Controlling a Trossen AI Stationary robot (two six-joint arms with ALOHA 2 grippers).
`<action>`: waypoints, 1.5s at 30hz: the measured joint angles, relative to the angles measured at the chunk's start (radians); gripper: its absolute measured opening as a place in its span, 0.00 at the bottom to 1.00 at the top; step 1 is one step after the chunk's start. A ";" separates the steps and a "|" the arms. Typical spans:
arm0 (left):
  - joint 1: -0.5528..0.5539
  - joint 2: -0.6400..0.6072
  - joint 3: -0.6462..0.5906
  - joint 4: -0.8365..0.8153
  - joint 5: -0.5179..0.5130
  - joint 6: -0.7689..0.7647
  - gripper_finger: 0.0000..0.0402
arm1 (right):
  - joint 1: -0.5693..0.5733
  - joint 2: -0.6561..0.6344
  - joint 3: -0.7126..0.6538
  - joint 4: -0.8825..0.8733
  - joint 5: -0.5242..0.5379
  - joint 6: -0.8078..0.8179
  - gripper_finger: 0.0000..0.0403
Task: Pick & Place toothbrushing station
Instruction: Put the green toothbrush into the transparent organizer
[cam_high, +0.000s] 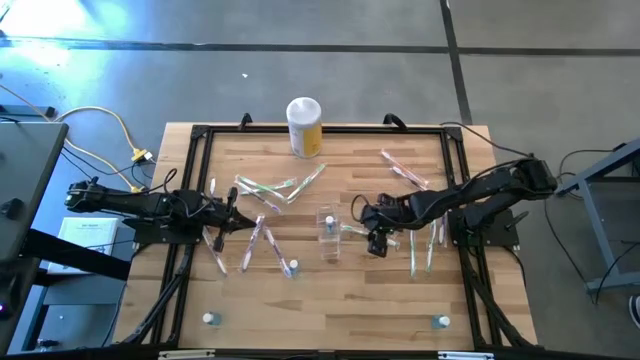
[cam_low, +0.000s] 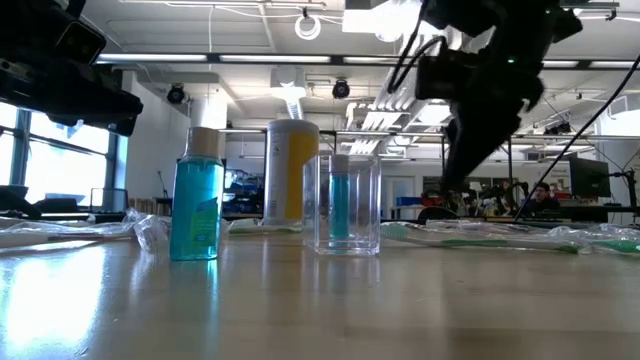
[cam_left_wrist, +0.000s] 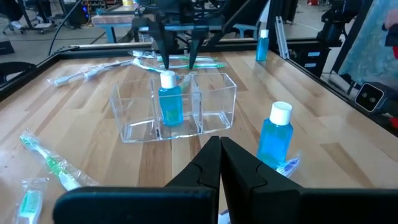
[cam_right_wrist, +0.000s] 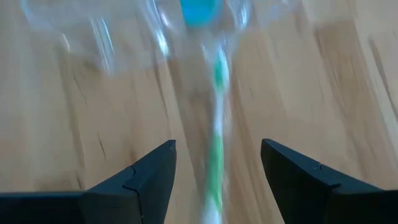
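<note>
The clear three-compartment holder (cam_left_wrist: 174, 111) is placed near the middle of the tabletop (cam_high: 330, 300), a small blue bottle (cam_left_wrist: 170, 99) standing in its middle compartment. The right gripper (cam_right_wrist: 216, 180) is held with fingers spread above a green toothbrush (cam_right_wrist: 216, 143) lying just beside the holder, probably so that it can be grasped. The left gripper (cam_left_wrist: 219, 168) is kept clenched and empty toward the left edge, facing the holder.

Right gripper (cam_right_wrist: 214, 165) fingers spread wide over wooden table (cam_right_wrist: 74, 124); green toothbrush (cam_right_wrist: 216, 149) lies between them, clear container (cam_right_wrist: 130, 31) beyond.
</note>
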 joint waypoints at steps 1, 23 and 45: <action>0.000 0.000 0.000 0.000 -0.001 0.000 0.01 | 0.000 0.003 -0.011 0.021 0.001 -0.008 0.56; 0.000 0.010 0.000 0.001 -0.001 -0.002 0.01 | -0.007 0.224 -0.030 0.159 0.071 -0.069 0.54; 0.000 0.010 0.000 0.000 -0.001 -0.004 0.01 | 0.038 0.171 -0.037 0.066 0.137 -0.115 0.02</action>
